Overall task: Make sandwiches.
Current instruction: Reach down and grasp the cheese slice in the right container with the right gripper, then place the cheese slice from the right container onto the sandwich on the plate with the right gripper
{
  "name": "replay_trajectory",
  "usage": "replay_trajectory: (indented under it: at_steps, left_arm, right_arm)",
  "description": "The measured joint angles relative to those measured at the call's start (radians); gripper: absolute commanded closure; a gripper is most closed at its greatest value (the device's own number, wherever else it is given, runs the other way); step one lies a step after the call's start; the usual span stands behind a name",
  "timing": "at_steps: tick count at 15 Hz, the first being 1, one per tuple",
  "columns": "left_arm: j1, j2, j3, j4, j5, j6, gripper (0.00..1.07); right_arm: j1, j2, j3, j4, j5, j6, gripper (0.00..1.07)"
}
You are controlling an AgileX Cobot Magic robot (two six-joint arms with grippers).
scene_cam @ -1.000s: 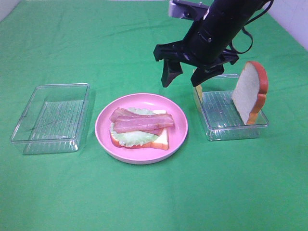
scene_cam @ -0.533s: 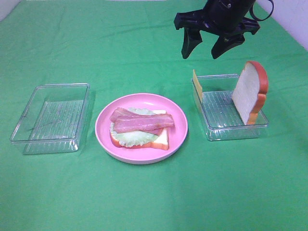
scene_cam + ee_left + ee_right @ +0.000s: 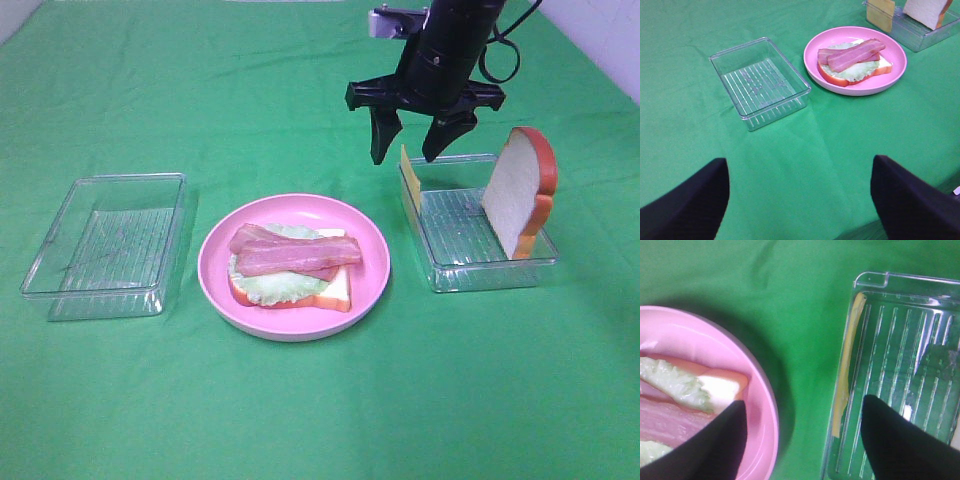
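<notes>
Right tool (image 3: 404, 158) has dropped, wide open, over cheese (image 3: 409, 178) leaning on tray (image 3: 492, 272) wall.

right end effector (image 3: 404, 152) points down, jaws apart; left end effector (image 3: 799, 200) jaws apart

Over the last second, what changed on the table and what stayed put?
The right gripper, open and empty throughout, drew up and away from beside the pink plate, then came down over the cheese slice in the right tray. Nothing was grasped or released. The sandwich stack, bread slice and left tray did not move.
</notes>
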Motion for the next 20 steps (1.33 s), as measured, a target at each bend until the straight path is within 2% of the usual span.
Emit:
replay_trajectory:
  at_steps: [4, 6, 9, 10, 16, 18, 20]
  left_arm:
    - [0.000, 0.000, 0.000, 0.000, 0.000, 0.000, 0.32]
    - [0.000, 0.000, 0.000, 0.000, 0.000, 0.000, 0.32]
    - [0.000, 0.000, 0.000, 0.000, 0.000, 0.000, 0.32]
    - [0.000, 0.000, 0.000, 0.000, 0.000, 0.000, 0.32]
    - [0.000, 0.000, 0.000, 0.000, 0.000, 0.000, 0.32]
    - [0.000, 0.000, 0.000, 0.000, 0.000, 0.000, 0.32]
    - [0.000, 0.000, 0.000, 0.000, 0.000, 0.000, 0.32]
  right_arm:
    - [0.000, 0.045, -0.001, -0.011, -0.001, 0.003, 0.58]
    - [0.000, 0.055, -0.001, -0.034, -0.001, 0.004, 0.71]
    - [0.000, 0.057, -0.002, -0.073, 0.005, 0.006, 1.01]
    - [0.000, 0.057, -0.002, -0.077, 0.010, 0.006, 1.07]
    - [0.000, 0.006, -0.012, -0.077, 0.029, 0.005, 1.07]
    - [0.000, -0.072, -0.013, -0.037, 0.054, -0.016, 1.07]
    - [0.000, -0.117, -0.013, 0.081, 0.085, -0.088, 1.07]
